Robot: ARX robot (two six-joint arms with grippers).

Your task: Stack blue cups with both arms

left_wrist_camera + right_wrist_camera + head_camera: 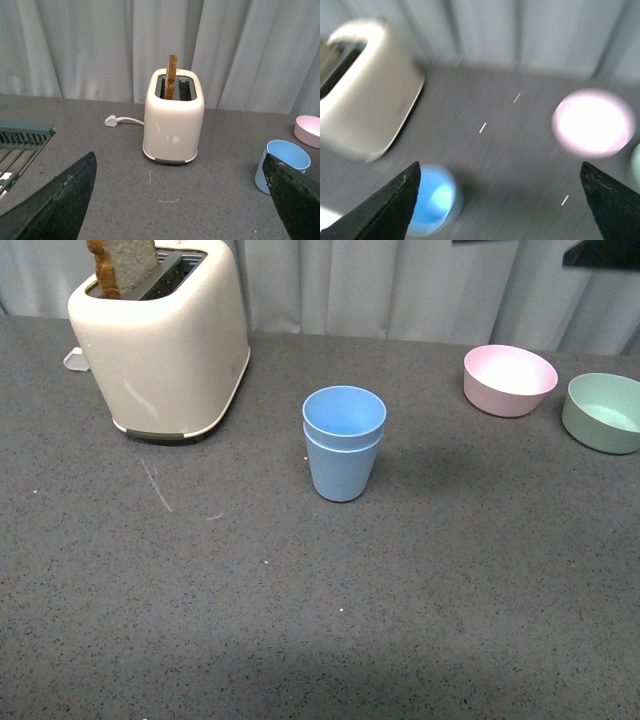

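Standing in the upper left of the front view, the toaster (165, 345) holds a slice of bread (122, 265); it is no part of the task. At the centre of that frame the blue cups (343, 443) are already nested, one inside the other, upright on the grey tabletop (300, 620), well apart from the toaster. At the upper right sit the pink bowl (509, 379) and, just beside it, the green bowl (603, 412).

Only the right gripper's fingertips show in the front view, at the top right edge. The left gripper (180, 200) has its fingers spread wide and grasps nothing. The right gripper (502, 202) is also spread and empty; its picture is blurred, so it seems to be moving.

I judge the stacking done. To finish well, both arms should pull away without brushing the stack.
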